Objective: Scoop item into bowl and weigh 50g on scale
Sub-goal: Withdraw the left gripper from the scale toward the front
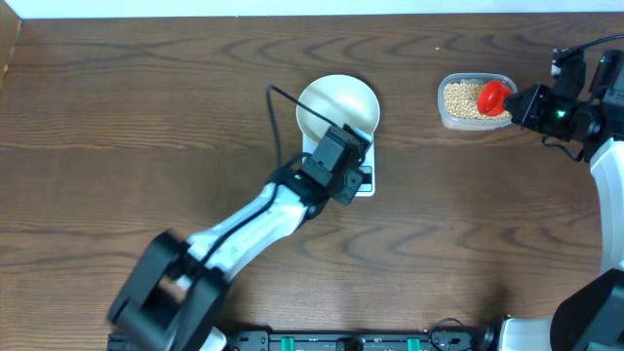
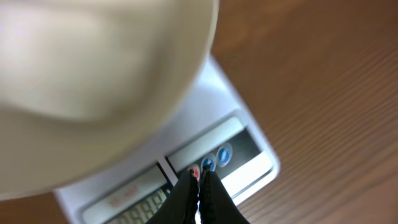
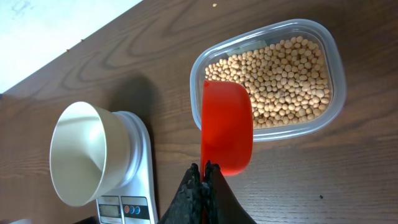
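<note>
The white bowl (image 1: 338, 107) stands on the white scale (image 1: 368, 182) at the table's middle; it looks empty. In the left wrist view the bowl (image 2: 93, 74) fills the top left above the scale (image 2: 249, 143), whose display and round buttons show. My left gripper (image 2: 200, 174) (image 1: 355, 148) is shut and empty, its tips right at the scale's buttons. My right gripper (image 3: 203, 168) (image 1: 515, 105) is shut on the handle of a red scoop (image 3: 227, 127) (image 1: 492, 97), held over the edge of a clear tub of beige beans (image 3: 283, 78) (image 1: 462, 97).
The clear plastic tub (image 1: 475, 80) sits at the back right of the dark wooden table (image 1: 146, 117). A black cable (image 1: 278, 117) arcs beside the bowl. The table's far edge (image 3: 56, 43) runs close behind the tub.
</note>
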Controlling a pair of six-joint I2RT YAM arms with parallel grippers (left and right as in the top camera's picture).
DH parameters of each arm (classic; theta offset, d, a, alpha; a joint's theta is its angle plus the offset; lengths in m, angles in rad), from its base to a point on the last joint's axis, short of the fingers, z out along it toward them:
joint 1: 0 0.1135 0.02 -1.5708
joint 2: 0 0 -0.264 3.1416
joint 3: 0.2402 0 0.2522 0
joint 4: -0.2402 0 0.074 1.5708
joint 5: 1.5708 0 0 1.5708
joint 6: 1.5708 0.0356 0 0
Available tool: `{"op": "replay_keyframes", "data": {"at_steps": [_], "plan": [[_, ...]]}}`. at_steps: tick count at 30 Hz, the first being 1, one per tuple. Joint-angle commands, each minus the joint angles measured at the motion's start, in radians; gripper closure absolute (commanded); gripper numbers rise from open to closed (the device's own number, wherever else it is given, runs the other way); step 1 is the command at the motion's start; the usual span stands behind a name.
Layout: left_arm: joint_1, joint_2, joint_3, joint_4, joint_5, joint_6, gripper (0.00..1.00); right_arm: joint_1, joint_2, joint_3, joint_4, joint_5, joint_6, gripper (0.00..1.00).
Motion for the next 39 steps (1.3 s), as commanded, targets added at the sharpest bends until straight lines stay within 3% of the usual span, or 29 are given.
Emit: {"op": "replay_keyframes", "data": {"at_steps": [1, 5, 13, 20, 29, 34, 39], "plan": [[0.003, -0.116, -0.003, 0.001, 0.005, 0.002, 0.93, -0.004, -0.006, 0.019, 0.000, -0.003, -0.015, 0.99], [0.003, -0.217, -0.003, -0.018, -0.005, 0.000, 0.93, -0.004, -0.006, 0.019, 0.003, -0.003, -0.015, 0.99], [0.003, -0.378, -0.003, -0.206, -0.284, -0.070, 0.93, -0.004, -0.006, 0.019, 0.011, -0.003, -0.015, 0.99], [0.003, -0.376, -0.004, -0.443, -0.254, -0.385, 0.93, -0.004, -0.006, 0.019, 0.031, -0.003, -0.015, 0.99], [0.017, -0.354, -0.004, -0.498, -0.209, -0.316, 0.92, -0.004, -0.006, 0.019, 0.037, -0.003, -0.015, 0.99], [0.110, -0.359, -0.004, -0.498, -0.033, -0.291, 0.93, -0.004, -0.006, 0.019, 0.037, -0.003, -0.015, 0.99], [0.201, -0.401, -0.004, -0.482, 0.063, -0.174, 0.92, -0.004, -0.006, 0.019, 0.030, -0.003, -0.015, 0.99]]}}
